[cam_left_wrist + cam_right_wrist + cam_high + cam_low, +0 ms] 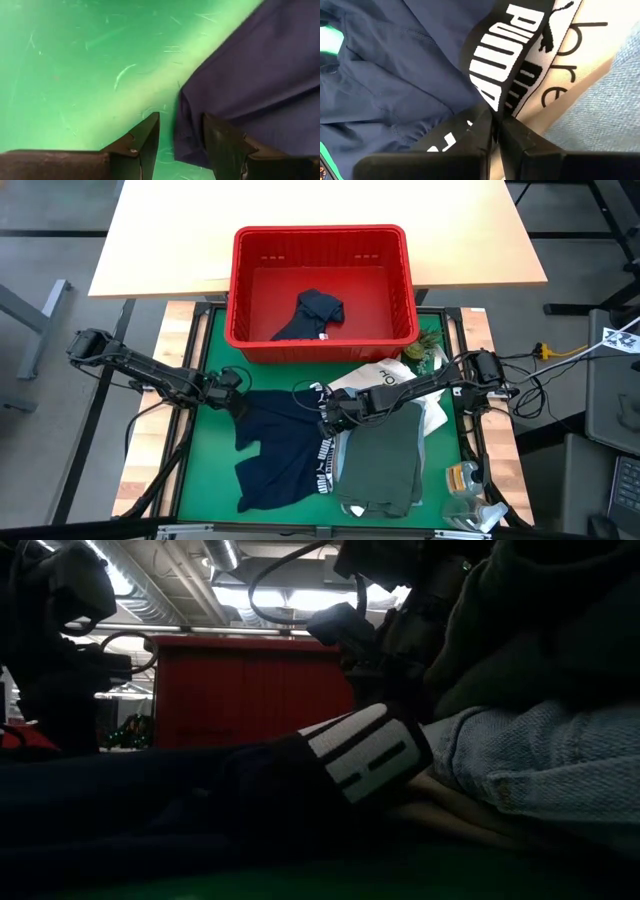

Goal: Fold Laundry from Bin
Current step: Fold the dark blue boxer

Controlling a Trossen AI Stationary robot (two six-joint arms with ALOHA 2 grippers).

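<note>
High view: right claw (327,412) pinches the navy shorts' (280,455) waistband; left claw (238,396), released, straddles their opposite edge.

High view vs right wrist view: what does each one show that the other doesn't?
Only the high view: the red slotted plastic bin holding a dark garment, the folded olive-green garment, and the left gripper at the shorts' edge.
Only the right wrist view: the small black cat logo at the waistband.
Both: the right gripper at the white-lettered waistband, the navy shorts and the white printed tote bag.
</note>
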